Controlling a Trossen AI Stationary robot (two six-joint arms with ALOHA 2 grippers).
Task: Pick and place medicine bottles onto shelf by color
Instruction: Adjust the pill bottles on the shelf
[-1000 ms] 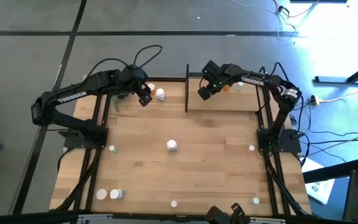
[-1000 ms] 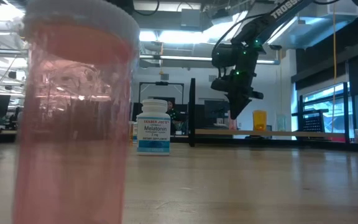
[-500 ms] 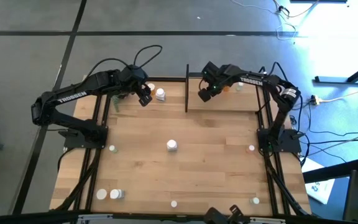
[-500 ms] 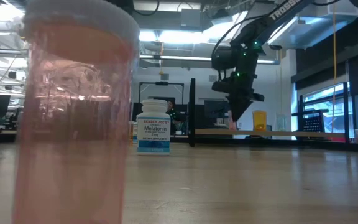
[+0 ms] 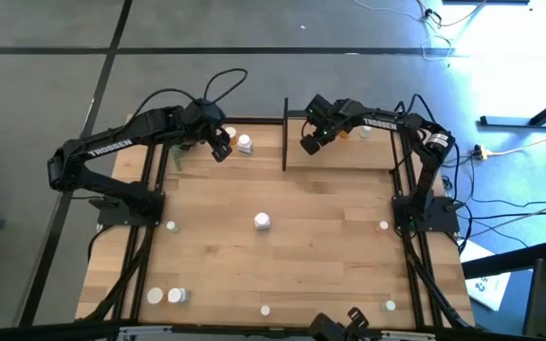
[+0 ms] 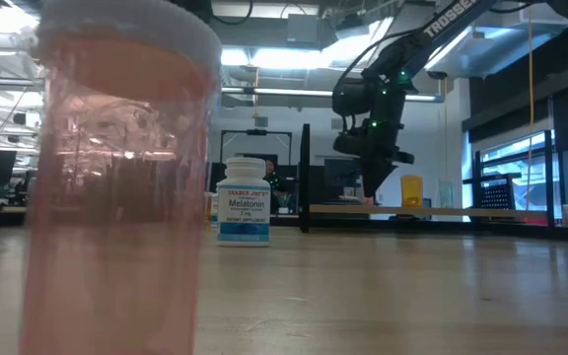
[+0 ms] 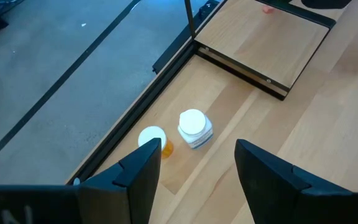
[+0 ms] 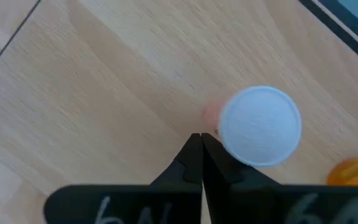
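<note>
The shelf (image 5: 349, 156), a light wooden board with black posts, stands at the table's far right. A pink bottle with a white cap (image 8: 260, 134) stands upright on it, and an orange bottle (image 8: 353, 173) stands beside that. My right gripper (image 8: 201, 140) is shut and empty above the shelf, its tips right beside the pink bottle; it points down in the low view (image 6: 369, 182). My left gripper (image 7: 194, 186) is open and empty at the far left, over a white bottle (image 7: 195, 128) and an orange bottle (image 7: 153, 141), both standing on the table. My right gripper's shut fingertips (image 8: 194, 146) stand close beside the pink bottle's white cap (image 8: 229, 134), coming from above. I cannot tell whether they touch it.
A white Melatonin bottle (image 5: 262, 222) stands mid-table. Several small bottles are scattered along the near edge (image 5: 164, 296) and the sides (image 5: 384, 225). A pink bottle (image 6: 116, 187) stands right before the low camera. The shelf's black post (image 5: 284, 133) rises between the two grippers.
My right gripper, still shut, has moved a little down above the shelf.
</note>
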